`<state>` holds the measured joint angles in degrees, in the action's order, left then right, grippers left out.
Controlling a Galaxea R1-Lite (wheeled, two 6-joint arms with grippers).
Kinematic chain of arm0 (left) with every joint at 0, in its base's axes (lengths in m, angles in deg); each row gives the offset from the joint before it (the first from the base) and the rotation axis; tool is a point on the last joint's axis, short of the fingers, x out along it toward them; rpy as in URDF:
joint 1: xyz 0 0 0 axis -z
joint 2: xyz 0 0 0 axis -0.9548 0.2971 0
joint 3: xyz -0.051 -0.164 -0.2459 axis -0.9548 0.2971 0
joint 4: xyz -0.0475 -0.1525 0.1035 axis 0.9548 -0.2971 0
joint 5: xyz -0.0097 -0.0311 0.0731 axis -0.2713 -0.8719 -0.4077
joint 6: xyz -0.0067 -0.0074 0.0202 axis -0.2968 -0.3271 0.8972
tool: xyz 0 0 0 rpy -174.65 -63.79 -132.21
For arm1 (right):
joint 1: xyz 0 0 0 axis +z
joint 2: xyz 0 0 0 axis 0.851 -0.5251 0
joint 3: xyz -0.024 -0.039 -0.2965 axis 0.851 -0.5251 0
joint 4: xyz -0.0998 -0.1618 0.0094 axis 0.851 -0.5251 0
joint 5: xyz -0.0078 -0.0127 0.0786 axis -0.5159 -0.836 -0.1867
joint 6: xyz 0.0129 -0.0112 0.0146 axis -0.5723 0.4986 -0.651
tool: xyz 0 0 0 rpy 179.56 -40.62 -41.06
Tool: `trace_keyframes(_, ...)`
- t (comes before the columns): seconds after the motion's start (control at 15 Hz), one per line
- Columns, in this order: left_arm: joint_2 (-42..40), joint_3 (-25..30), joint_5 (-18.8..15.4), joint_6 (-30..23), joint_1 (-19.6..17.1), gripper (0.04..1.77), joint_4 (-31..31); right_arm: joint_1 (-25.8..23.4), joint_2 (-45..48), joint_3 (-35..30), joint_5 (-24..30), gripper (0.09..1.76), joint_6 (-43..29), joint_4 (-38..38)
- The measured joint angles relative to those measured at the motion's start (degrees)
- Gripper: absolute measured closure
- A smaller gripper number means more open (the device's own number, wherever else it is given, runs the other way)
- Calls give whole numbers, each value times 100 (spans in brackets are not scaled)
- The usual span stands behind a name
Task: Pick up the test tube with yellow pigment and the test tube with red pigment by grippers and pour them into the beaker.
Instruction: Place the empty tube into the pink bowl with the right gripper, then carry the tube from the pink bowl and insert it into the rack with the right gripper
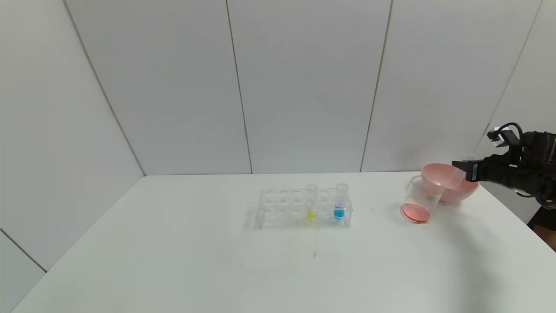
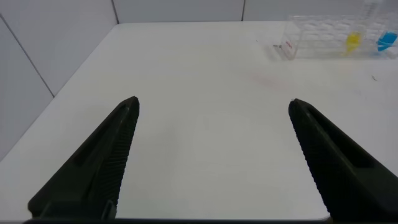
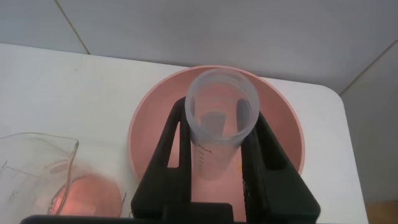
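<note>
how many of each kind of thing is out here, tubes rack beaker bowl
test tubes: 3 (yellow-bottomed tube and blue-bottomed tube in the rack, emptied tube held in the right gripper over the bowl)
tube rack: 1
beaker with orange-red liquid: 1
pink bowl: 1
total: 6

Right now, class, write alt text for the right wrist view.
The right gripper holds an emptied clear test tube above a pink bowl. Beside it, a beaker holds orange-red liquid.
</note>
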<state>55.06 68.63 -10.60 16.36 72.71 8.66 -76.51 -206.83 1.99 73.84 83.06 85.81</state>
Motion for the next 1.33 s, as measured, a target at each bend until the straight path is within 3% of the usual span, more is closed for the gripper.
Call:
trace_keyframes(0.27, 0, 0, 0, -2, 0, 9, 0, 0, -2, 16, 13, 88, -2, 6)
trace_keyframes(0.53, 0, 0, 2, -2, 0, 9, 0, 0, 1, 16, 20, 58, -2, 105)
trace_keyframes(1.07, 0, 0, 2, 0, 0, 9, 0, 78, 527, -35, -30, 30, -38, 34)
trace_keyframes(1.33, 0, 0, 2, -2, 0, 9, 2, 433, 1274, -315, -347, 24, -271, -405)
